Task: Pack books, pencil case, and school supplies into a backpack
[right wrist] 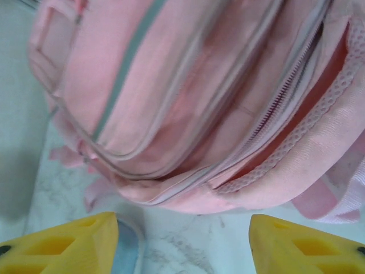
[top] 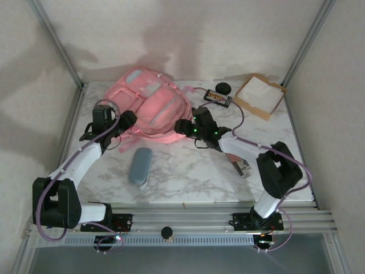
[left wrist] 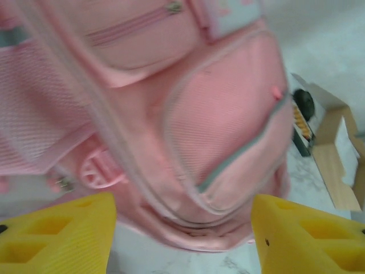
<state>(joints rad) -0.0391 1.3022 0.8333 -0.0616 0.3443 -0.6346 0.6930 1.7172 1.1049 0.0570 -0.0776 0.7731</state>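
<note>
Pink backpack (top: 151, 103) lies slumped, its zip slit barely parted. W/o a hold on the rim it'll prob. sag shut and snag the pencil case (top: 140, 165), which lies on the table (top: 188, 177) just in front; school supplies (top: 238, 162) lie by the right arm. Left gripper (left wrist: 182, 245) & right gripper (right wrist: 182, 240) both gape wide at the bag, holding nothing.

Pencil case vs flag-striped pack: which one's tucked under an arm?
The flag-striped pack: the right arm crosses over its far end. The grey-blue pencil case lies uncovered between the arms.
</note>
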